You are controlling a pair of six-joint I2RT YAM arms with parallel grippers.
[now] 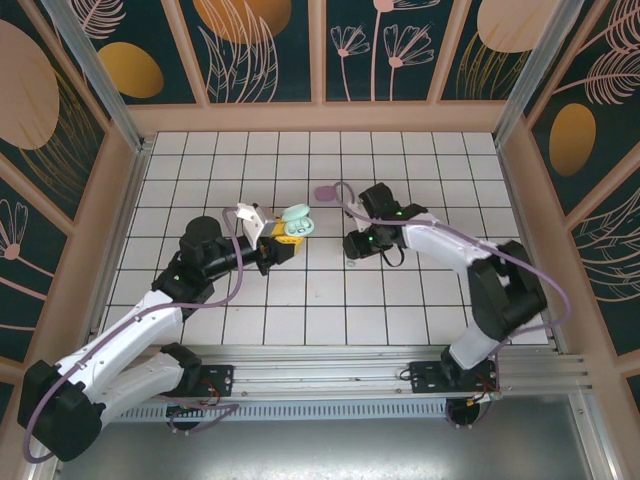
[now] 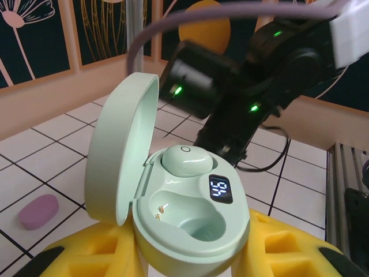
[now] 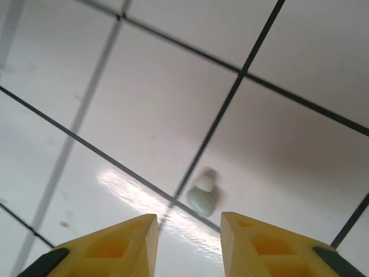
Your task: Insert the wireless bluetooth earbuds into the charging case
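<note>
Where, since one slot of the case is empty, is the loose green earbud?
In the right wrist view, the green earbud lies on the tiles beside a dark line, just ahead of the right gripper.

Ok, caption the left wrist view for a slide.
Open mint charging case in the left gripper, one earbud seated, second slot empty.

1 earbud sits in the case, the loose earbud before the right tool.

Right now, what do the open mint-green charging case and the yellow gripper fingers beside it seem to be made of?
Open mint-green charging case: likely moulded plastic, satin; soft highlights, smooth seams. Yellow gripper fingers: probably printed or moulded plastic, matte; recessed pockets, no glare.
</note>
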